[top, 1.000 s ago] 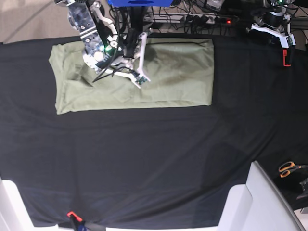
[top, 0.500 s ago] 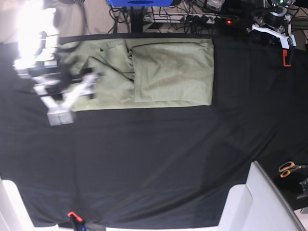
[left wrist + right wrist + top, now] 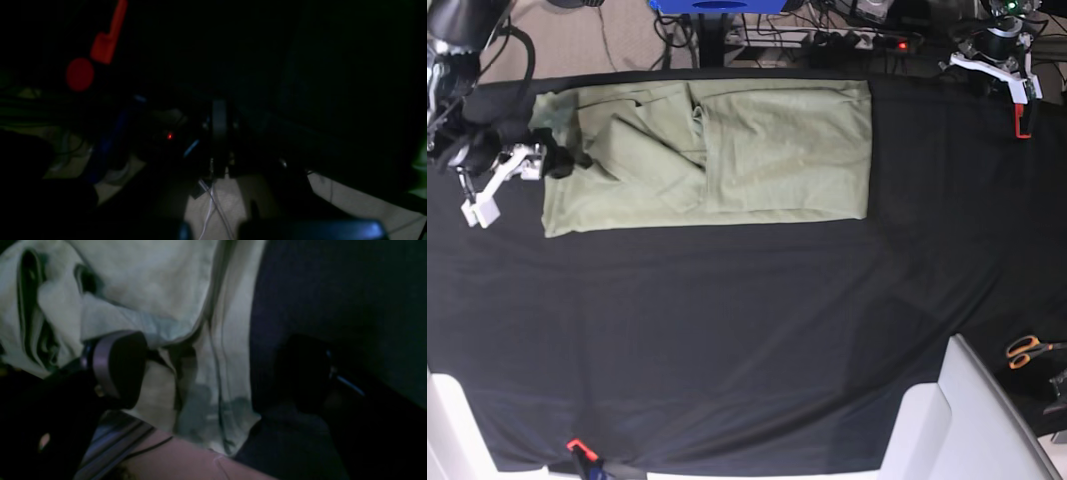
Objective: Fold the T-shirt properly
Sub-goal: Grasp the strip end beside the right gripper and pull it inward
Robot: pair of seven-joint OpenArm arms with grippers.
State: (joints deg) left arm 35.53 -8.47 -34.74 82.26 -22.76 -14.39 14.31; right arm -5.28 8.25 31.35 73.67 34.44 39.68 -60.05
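- T-shirt (image 3: 727, 160) lying half-folded along the far edge of the black table cloth (image 3: 747, 330), long axis running side to side.
- Right gripper (image 3: 512, 180) straddling its sleeve-end edge, jaws spread wide, gripping nothing (clearly the nearer arm).
- Left gripper (image 3: 999, 68) parked well off past the other end, pinched closed.

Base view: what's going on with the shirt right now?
A two-armed robot is folding a pale sage-green cotton T-shirt on a black cloth-covered table. The shirt lies as a partly folded rectangle, one flap creased over its middle. The right claw is open at the shirt's edge, gripping nothing; the wrist view shows one finger over the fabric and the other over the cloth. The left claw is parked shut at the table's far corner.
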